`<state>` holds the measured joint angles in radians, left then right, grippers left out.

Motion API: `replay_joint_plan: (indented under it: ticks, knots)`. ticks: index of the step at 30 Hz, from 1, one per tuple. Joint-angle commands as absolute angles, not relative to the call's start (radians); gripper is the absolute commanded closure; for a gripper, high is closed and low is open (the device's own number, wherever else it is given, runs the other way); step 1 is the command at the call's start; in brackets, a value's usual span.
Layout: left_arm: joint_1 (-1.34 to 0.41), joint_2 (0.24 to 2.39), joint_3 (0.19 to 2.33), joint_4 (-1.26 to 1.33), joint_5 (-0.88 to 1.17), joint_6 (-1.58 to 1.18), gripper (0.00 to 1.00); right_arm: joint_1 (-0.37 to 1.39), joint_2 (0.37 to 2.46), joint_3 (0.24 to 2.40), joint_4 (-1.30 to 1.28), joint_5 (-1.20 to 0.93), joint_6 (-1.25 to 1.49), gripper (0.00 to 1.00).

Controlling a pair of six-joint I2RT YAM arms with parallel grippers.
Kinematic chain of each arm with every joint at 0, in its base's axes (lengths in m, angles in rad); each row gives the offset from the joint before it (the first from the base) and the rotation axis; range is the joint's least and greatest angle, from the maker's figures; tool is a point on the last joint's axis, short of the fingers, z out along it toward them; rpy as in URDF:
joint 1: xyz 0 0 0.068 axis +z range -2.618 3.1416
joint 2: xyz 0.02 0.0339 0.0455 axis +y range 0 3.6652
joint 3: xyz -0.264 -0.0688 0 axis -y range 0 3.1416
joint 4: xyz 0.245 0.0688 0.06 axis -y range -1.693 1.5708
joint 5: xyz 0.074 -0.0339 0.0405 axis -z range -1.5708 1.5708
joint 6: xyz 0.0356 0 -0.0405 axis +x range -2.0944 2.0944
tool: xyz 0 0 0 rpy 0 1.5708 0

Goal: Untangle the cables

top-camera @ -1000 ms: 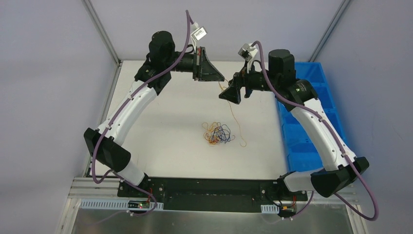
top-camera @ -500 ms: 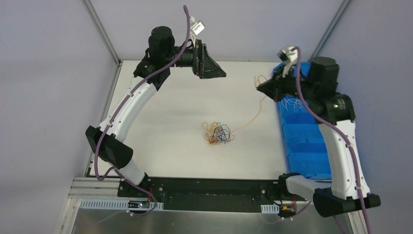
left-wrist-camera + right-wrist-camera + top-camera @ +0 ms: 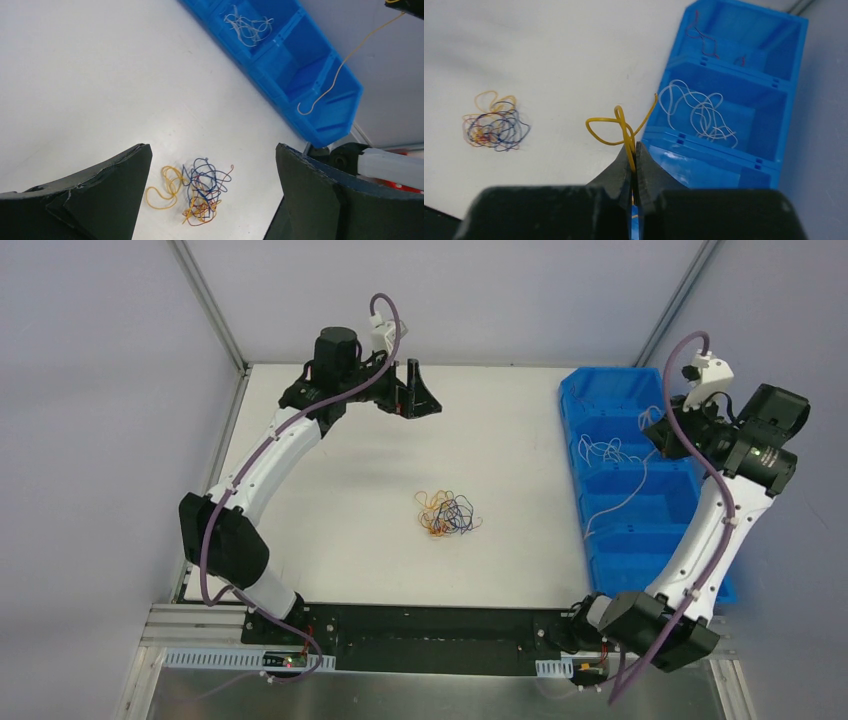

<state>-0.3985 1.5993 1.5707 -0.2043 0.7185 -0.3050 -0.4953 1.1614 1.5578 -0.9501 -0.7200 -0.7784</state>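
A small clump of thin cables (image 3: 447, 513), yellow, blue and red, lies mid-table; it also shows in the left wrist view (image 3: 200, 190) and the right wrist view (image 3: 494, 127). My right gripper (image 3: 633, 146) is shut on one yellow cable (image 3: 626, 135), looped above the fingertips. That gripper (image 3: 668, 430) hangs over the blue bin (image 3: 572, 430), and the yellow cable (image 3: 345, 61) dangles above a bin compartment. My left gripper (image 3: 211, 148) is open and empty, high at the table's far side (image 3: 415, 400), looking down on the clump.
The blue bin (image 3: 724, 170) stands along the table's right edge, split into several compartments. One holds white cables (image 3: 699, 110), also in the top view (image 3: 605, 452). The far one holds red cables (image 3: 704, 42). Metal frame posts rise at the far corners.
The left gripper opened and let go of the yellow cable while the right gripper shut on it. The right arm swung right, carrying the cable to over the bin.
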Motion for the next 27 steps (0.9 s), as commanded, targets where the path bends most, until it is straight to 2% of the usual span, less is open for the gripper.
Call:
replay_joint_plan:
  ticks: [1, 11, 13, 17, 21, 24, 27]
  knots:
    - [-0.399, 1.508, 1.521, -0.196, 0.611, -0.198, 0.01, -0.648, 1.223, 1.52, -0.869, -0.8, -0.959, 1.0]
    - [-0.314, 1.525, 1.464, -0.279, 0.592, -0.222, 0.01, -0.768, 1.426, 1.606, -0.689, -0.739, -0.983, 1.0]
    - [-0.292, 1.531, 1.468, -0.301, 0.623, -0.21, 0.01, -0.775, 1.441, 1.612, -0.75, -0.747, -1.072, 1.0]
    - [-0.272, 1.552, 1.486, -0.418, 0.677, -0.114, 0.01, -0.77, 1.459, 1.615, -1.056, -0.764, -1.358, 0.99]
    - [-0.272, 1.56, 1.458, -0.497, 0.674, -0.044, 0.01, -0.725, 1.483, 1.575, -1.322, -0.688, -1.553, 0.79]
    - [-0.272, 1.56, 1.43, -0.518, 0.666, -0.025, 0.01, -0.707, 1.499, 1.553, -1.405, -0.622, -1.585, 0.51]
    - [-0.272, 1.563, 1.404, -0.543, 0.692, 0.008, 0.01, -0.703, 1.506, 1.588, -1.474, -0.625, -1.582, 0.37]
